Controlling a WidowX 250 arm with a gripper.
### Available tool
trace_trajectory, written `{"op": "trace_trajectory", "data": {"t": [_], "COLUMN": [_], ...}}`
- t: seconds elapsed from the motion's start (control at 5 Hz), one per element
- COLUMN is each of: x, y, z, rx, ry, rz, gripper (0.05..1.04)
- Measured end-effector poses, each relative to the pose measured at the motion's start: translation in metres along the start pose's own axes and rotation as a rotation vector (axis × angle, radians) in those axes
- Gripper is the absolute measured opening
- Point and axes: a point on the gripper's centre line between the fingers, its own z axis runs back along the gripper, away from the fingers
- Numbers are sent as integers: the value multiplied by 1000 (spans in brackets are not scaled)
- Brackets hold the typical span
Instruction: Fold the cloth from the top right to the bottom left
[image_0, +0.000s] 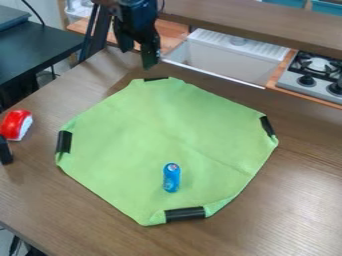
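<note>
One green cloth (133, 150) lies spread on one table (294, 205), in the middle of the view. Four black strips (185, 214) sit at its edge, near twelve, between two and three, near six and near nine o'clock. One blue can (172, 177) stands on it, toward six o'clock from its centre. The cloth looks flat and unfolded, blunt at its corners, with a faint crease running toward four o'clock. One gripper (137, 56) hangs just beyond its twelve-o'clock edge, fingers apart, holding nothing. One red-and-white object (16, 125) rests at nine o'clock.
</note>
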Motion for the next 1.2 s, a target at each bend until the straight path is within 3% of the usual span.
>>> {"op": "trace_trajectory", "data": {"t": [0.4, 0.6, 0.8, 1.0, 1.2], "x": [7, 11, 4, 5, 8], "y": [14, 27, 24, 33, 39], "z": [-19, -20, -39, -46, -64], "rx": [-12, -3, -63, -54, -42], "ry": [-23, -97, -102, -141, -123], "rz": [-24, -79, -155, -212, -233], "gripper": [1001, 1001, 1001, 1001, 1001]}}
